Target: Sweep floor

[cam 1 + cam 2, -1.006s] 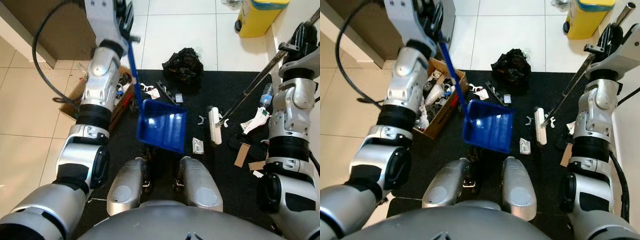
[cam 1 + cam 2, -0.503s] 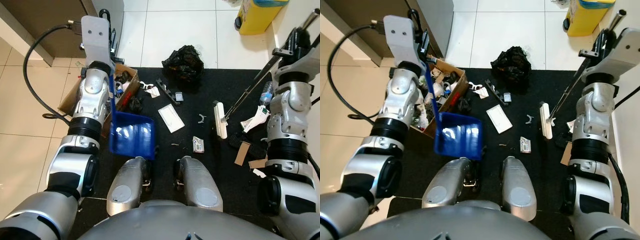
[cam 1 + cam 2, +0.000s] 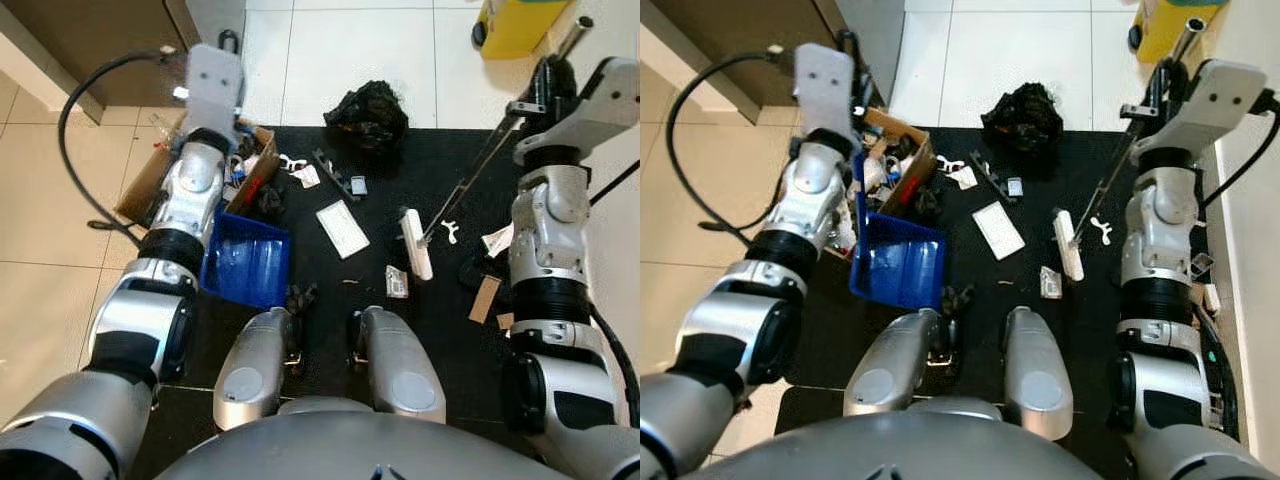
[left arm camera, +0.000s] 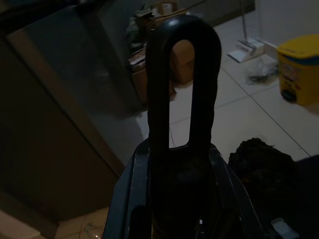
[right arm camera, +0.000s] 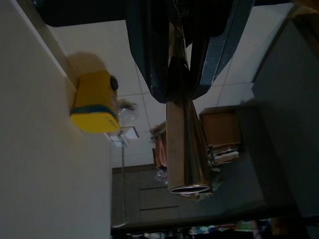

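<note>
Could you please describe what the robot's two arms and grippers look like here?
Both arms are glossy silver shells with black bands at the joints. The left arm ends in a flat grey wrist plate with a thick black cable looping off it. The right arm carries a similar grey block. The gripper fingers are long and black.

Blue dustpan (image 3: 247,268): flat on the black mat (image 3: 380,330), beside the cardboard box (image 3: 150,180). Broom (image 3: 470,185): metal handle slanted, white head (image 3: 415,243) resting on the mat amid scattered litter (image 3: 342,228).
</note>
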Tool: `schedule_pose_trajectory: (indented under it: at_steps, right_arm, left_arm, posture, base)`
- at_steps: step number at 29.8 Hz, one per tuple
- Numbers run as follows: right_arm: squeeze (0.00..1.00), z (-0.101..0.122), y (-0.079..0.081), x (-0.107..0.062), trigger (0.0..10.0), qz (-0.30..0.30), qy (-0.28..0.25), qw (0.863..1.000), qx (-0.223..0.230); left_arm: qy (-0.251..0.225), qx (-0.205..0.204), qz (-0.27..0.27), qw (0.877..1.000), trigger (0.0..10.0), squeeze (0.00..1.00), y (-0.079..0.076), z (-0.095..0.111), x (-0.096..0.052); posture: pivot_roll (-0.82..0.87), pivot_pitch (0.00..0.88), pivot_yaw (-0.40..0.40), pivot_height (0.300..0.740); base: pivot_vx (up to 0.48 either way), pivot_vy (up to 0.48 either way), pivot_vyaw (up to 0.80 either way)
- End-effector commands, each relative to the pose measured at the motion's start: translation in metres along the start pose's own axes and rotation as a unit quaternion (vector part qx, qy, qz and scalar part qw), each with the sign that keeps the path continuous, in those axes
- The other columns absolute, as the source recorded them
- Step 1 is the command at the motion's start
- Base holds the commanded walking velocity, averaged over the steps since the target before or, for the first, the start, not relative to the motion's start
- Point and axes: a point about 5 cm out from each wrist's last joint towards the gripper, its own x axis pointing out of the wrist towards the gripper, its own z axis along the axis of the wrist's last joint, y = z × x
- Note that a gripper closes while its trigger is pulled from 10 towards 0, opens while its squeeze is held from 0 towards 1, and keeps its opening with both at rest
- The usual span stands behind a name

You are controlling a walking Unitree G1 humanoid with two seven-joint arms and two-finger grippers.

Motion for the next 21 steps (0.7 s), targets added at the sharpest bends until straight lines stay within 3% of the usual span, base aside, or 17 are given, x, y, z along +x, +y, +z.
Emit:
schedule_pose_trajectory:
  at_steps: [1, 6, 11, 15, 21]
  right_arm:
    - [0.0, 0.007, 0.006, 0.001, 10.0, 0.009, -0.022, 1.0, -0.001]
    - [0.0, 0.006, 0.006, -0.002, 10.0, 0.008, -0.022, 1.0, 0.0]
    - [0.0, 0.004, 0.0, -0.009, 10.0, -0.004, -0.02, 1.0, -0.003]
    - [0.0, 0.003, -0.003, -0.011, 10.0, -0.012, -0.019, 1.0, -0.001]
    - [0.0, 0.003, -0.002, -0.009, 10.0, -0.014, -0.019, 1.0, 0.001]
  left_arm:
    - [-0.001, 0.018, -0.005, 1.0, 10.0, 0.0, 0.0, 0.001, 0.003]
    - [0.015, -0.006, -0.01, 1.0, 10.0, 0.0, -0.005, 0.0, 0.006]
    - [-0.009, -0.025, -0.07, 0.997, 10.0, 0.0, -0.01, 0.01, 0.009]
    - [-0.031, -0.014, -0.114, 0.993, 10.0, 0.0, -0.011, 0.015, 0.007]
    - [-0.063, -0.002, -0.187, 0.98, 10.0, 0.0, -0.034, 0.015, -0.005]
  posture:
    - [-0.02, 0.159, 0.118, 0.74]
    - [-0.04, 0.165, 0.13, 0.74]
    - [-0.04, 0.163, 0.149, 0.74]
    - [-0.04, 0.154, 0.154, 0.74]
    - [-0.03, 0.145, 0.154, 0.74]
  base:
    - [0.0, 0.0, 0.0]
    - [0.0, 0.0, 0.0]
    - [0.0, 0.0, 0.0]
    - [0.0, 0.0, 0.0]
    - [0.0, 0.0, 0.0]
